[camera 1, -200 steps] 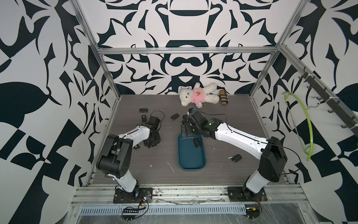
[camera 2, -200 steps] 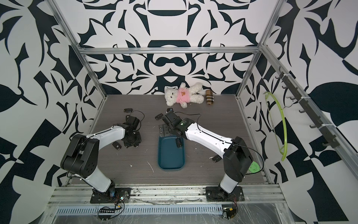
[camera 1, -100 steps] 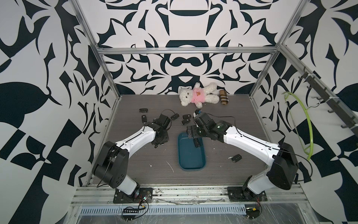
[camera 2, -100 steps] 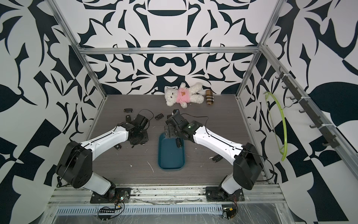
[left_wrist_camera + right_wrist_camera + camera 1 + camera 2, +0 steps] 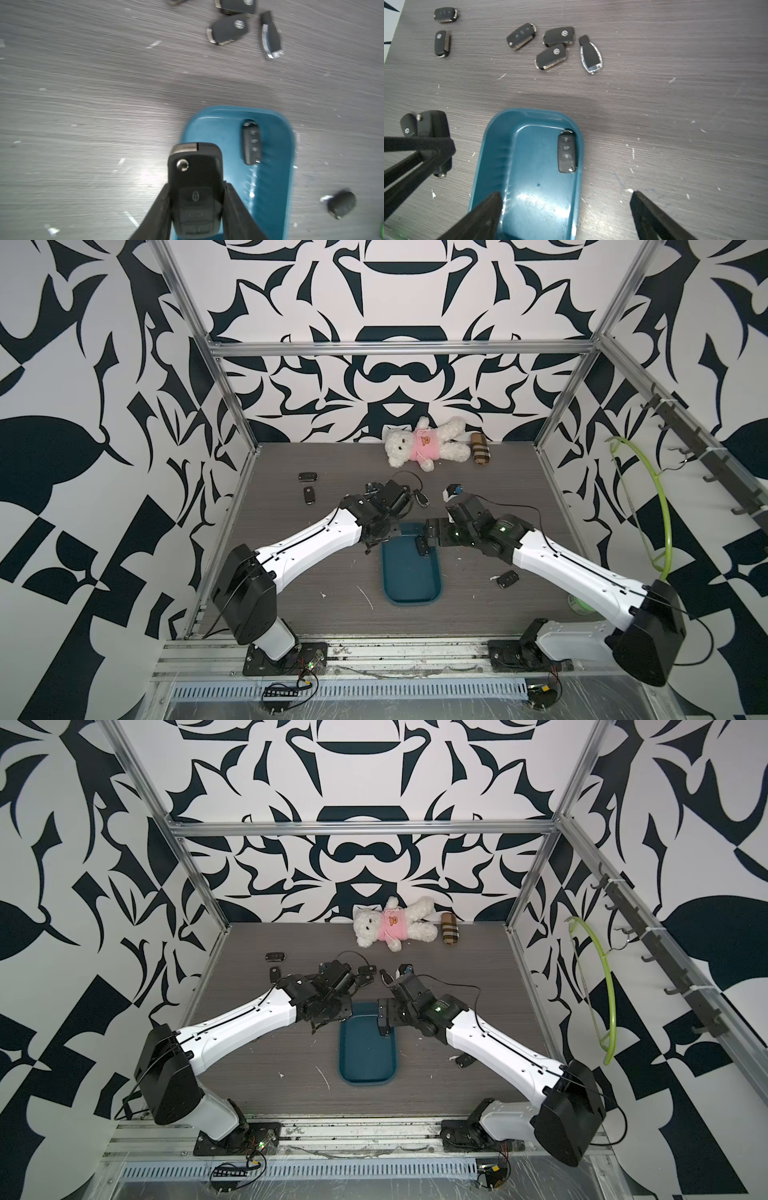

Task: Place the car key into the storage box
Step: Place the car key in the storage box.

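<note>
Between left jaws, car key (image 5: 195, 187) beside storage box (image 5: 276, 182).

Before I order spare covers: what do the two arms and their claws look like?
The left arm and right arm match: long white shells with a thin dark seam, black blocky joints and bases, thin black cables looping at the wrists. A green light glows on the right wrist. The left claw and right claw have slim, tapering black fingers.

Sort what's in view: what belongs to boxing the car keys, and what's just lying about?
Job: storage box; car key in left hand; key already boxed; loose keys.
Lying about: teddy bear; plaid pouch; green hanger.
</note>
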Tool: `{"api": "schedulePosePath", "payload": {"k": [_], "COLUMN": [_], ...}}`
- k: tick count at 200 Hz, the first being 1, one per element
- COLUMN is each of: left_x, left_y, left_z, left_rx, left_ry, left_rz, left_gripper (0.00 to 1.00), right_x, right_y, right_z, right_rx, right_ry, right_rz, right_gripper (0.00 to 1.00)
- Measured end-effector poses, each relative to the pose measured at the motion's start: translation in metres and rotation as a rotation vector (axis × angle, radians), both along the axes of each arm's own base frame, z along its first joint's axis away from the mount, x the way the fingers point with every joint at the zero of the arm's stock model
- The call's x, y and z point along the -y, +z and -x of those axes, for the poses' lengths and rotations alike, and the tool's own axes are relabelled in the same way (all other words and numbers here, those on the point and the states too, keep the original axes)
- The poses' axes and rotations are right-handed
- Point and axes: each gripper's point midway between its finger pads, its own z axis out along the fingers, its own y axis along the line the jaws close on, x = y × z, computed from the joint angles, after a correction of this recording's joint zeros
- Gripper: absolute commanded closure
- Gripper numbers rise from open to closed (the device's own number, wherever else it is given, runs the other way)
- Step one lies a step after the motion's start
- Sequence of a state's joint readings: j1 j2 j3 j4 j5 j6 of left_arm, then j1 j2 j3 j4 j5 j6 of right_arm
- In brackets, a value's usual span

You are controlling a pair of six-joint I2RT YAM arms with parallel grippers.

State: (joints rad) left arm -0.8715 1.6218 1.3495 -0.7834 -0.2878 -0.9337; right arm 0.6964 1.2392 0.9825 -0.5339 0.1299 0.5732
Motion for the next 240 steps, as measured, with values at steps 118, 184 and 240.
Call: {"api": "schedulePosePath", "payload": {"k": [118, 184, 240], "left_x": [0.065, 0.065, 0.068], "left_y": [-0.087, -0.108, -0.117], "left_z": [0.007, -0.009, -0.012], "left_rx": [-0.14, -0.158, -0.171], "left_ry": [-0.085, -0.074, -0.081], "left_rz": [-0.113, -0.117, -0.112], "left_gripper": [0.63, 0.61, 0.5], "right_x": [0.045, 0.056, 0.058], "right_y": [0.011, 0.016, 0.015], "right_z": [0.029, 0.033, 0.031], "right_rx": [0.064, 0.089, 0.09], "right_ry": [-0.05, -0.081, -0.09], "right_rz": [-0.031, -0.017, -0.004], "right_gripper": [0.0, 0.0, 0.0]}}
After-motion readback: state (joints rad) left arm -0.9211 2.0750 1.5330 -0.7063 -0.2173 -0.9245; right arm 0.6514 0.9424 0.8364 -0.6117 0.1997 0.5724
